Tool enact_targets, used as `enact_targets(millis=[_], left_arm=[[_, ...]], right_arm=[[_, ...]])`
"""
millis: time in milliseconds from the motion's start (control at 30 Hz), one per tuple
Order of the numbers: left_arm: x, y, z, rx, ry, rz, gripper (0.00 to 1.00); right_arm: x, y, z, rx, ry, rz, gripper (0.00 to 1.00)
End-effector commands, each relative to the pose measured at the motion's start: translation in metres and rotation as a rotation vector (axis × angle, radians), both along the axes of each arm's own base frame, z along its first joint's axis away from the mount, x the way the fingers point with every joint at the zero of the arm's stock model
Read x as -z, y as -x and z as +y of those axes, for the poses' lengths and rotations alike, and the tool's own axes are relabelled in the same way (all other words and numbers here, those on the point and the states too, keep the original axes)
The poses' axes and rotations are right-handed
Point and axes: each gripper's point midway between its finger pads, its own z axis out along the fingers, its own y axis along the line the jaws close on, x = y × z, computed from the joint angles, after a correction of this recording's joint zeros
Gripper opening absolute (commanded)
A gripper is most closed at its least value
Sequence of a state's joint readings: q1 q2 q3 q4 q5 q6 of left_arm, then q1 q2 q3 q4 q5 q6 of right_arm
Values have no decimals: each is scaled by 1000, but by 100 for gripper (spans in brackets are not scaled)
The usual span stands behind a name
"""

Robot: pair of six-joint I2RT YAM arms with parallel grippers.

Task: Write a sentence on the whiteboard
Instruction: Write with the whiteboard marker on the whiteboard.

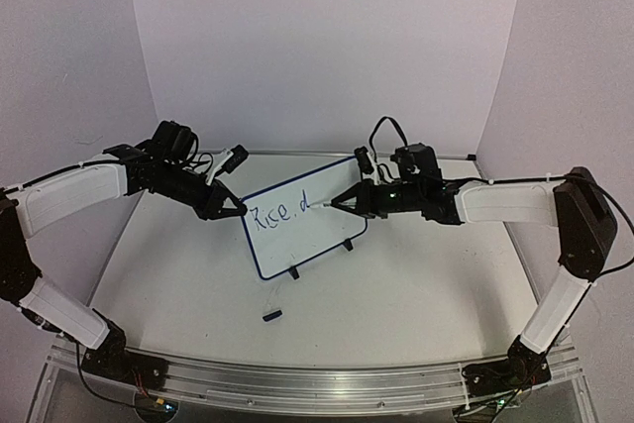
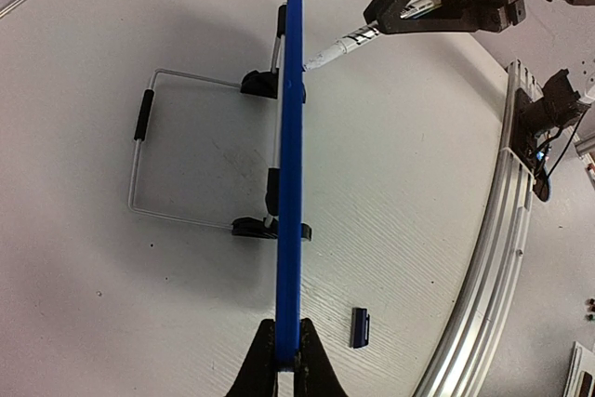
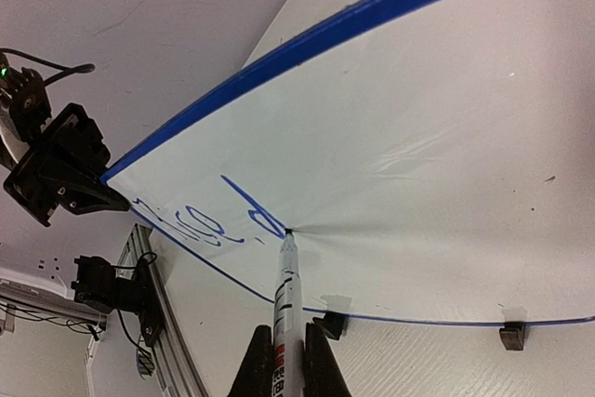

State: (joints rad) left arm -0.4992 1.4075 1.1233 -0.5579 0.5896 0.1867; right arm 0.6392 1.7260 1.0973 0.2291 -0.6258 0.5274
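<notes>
whiteboard [image 1: 307, 230] stands mid-worktop [image 1: 416, 294], wire stand [image 2: 139, 165] behind it. left tool [image 1: 238, 209] clamps its left edge. right tool [image 1: 342, 202] sits to the right, marker [image 3: 286, 271] tip touching the board face just right of the sentence [image 1: 275, 214]. cap [image 1: 272, 315] lies on the worktop in front of the board, toward the arm bases.

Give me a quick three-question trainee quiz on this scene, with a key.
1. True or false: the left end effector clamps the whiteboard by its edge.
2. The marker tip is: A touching the whiteboard; B lifted off it; C lying on the table.
3. What does the sentence read so far?
Key: 1 true; 2 A; 3 "Rice, d".
</notes>
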Motion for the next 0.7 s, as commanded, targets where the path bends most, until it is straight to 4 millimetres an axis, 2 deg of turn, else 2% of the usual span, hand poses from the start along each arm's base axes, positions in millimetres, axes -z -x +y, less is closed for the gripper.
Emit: enact_targets(millis=[0, 200, 433, 667], left_arm=[[0, 5, -3, 21, -6, 12, 0], [-1, 5, -3, 19, -5, 10, 0], [-1, 5, -2, 18, -6, 6, 0], [0, 5, -3, 17, -8, 8, 0]], right_arm=[[-1, -10, -6, 53, 19, -28, 0], [-13, -7, -9, 54, 14, -47, 0], [-36, 0, -14, 56, -18, -83, 0], [-37, -1, -12, 47, -21, -84, 0]])
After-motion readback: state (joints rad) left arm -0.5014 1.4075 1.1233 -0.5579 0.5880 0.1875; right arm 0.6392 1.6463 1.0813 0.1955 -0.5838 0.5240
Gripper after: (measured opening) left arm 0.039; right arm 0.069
